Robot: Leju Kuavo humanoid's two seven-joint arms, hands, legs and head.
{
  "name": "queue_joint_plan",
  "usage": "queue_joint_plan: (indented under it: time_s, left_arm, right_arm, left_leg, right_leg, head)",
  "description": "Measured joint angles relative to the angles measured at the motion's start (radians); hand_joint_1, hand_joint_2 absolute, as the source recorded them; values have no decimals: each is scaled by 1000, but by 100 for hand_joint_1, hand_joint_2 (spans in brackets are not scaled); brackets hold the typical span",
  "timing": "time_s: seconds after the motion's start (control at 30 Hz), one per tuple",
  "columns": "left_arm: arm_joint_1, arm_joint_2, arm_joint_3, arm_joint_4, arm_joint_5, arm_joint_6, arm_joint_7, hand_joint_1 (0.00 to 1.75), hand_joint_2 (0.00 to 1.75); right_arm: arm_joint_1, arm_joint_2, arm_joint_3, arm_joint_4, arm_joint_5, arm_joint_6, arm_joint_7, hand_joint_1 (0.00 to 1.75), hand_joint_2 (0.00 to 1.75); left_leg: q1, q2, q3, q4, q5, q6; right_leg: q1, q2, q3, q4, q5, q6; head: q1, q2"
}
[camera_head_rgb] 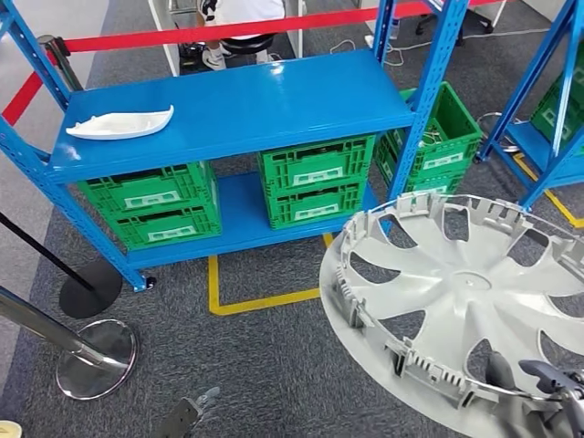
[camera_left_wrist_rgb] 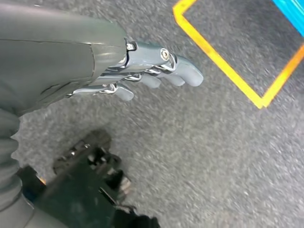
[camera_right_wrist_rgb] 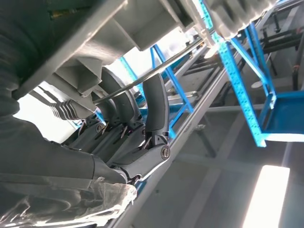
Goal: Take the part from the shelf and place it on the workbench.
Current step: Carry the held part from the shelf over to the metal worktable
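White curved plastic trim piece [camera_head_rgb: 120, 123]: lies at the left end of the blue metal shelf [camera_head_rgb: 234, 109], top level. Green slotted plastic crates [camera_head_rgb: 155, 205]: stacked on the lower level. Left hand [camera_left_wrist_rgb: 157, 71]: hangs over grey carpet [camera_head_rgb: 276, 365], fingers straight, slightly apart, holding nothing. Large silver-grey plastic wheel cover [camera_head_rgb: 468, 301]: off the shelf, at right, inner side up. Right hand [camera_right_wrist_rgb: 143, 128]: fingers curled over the cover's rim, gripping it.

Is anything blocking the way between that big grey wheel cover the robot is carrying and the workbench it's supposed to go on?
That cannot be judged from here: no workbench is in sight. The right hand already holds the wheel cover at its rim, out in front of the blue shelf. Chrome stanchion bases stand on the carpet to the left.
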Motion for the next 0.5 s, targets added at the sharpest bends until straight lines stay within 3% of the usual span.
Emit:
queue_joint_plan:
  time_s: [0.07,0.1,0.13,0.17,0.23,0.3,0.33,0.37,0.43,0.47,0.5]
  left_arm:
    - [-10,-12,0,0,3,8,13,0,175]
    - [-17,-19,0,0,6,13,22,0,175]
    - [-24,-27,0,0,9,17,32,0,175]
    - [-33,-34,1,0,12,23,42,0,175]
    - [-52,-48,2,0,17,33,64,0,175]
    - [-74,-60,7,0,27,39,86,0,175]
    - [-84,-67,11,0,32,40,94,0,175]
    - [-92,-73,15,0,37,40,103,0,175]
    - [-102,-85,20,0,43,39,113,0,175]
    - [-106,-90,22,0,44,37,116,0,175]
    - [-108,-94,23,0,44,36,117,0,175]
  right_arm:
    - [-6,0,2,3,-11,0,-10,175,175]
    - [-9,0,2,5,-17,0,-15,175,175]
    - [-12,0,2,8,-24,0,-21,175,175]
    - [-15,0,2,11,-31,0,-28,175,175]
    - [-22,0,2,18,-44,0,-41,175,175]
    - [-30,0,3,24,-58,0,-55,175,175]
    - [-34,0,4,28,-64,0,-61,175,175]
    - [-36,0,5,31,-68,0,-65,175,175]
    - [-39,0,6,36,-73,0,-70,175,175]
    - [-40,0,6,38,-74,0,-71,175,175]
    - [-42,0,6,40,-75,0,-72,175,175]
  left_leg:
    - [0,-10,-42,131,-95,-3]
    - [0,-12,-54,188,-120,-2]
    - [0,-13,-54,220,-123,2]
    - [-1,-14,-38,216,-105,7]
    - [-6,-25,42,112,-47,23]
    - [-12,-45,133,-32,-28,38]
    - [-15,-53,157,-76,-31,41]
    - [-17,-54,166,-98,-34,43]
    - [-16,-44,154,-103,-19,50]
    - [-15,-38,146,-104,-9,56]
    - [-13,-30,136,-106,3,61]
  right_leg:
    - [2,9,-27,1,22,-10]
    - [4,14,-43,1,34,-10]
    - [5,19,-57,2,45,-10]
    - [7,25,-71,2,56,-9]
    - [10,36,-94,3,78,-8]
    - [13,45,-113,4,99,-2]
    - [12,48,-119,3,110,3]
    - [12,52,-124,0,121,9]
    - [9,55,-132,-2,131,21]
    - [8,48,-142,12,111,26]
    - [7,39,-158,49,71,32]
  head:
    - [-2,0]
    - [-3,0]
    - [-2,0]
    - [-2,0]
    - [-2,0]
    - [-2,0]
    - [-1,0]
    - [-1,0]
    - [-3,0]
    - [-2,0]
    - [0,0]
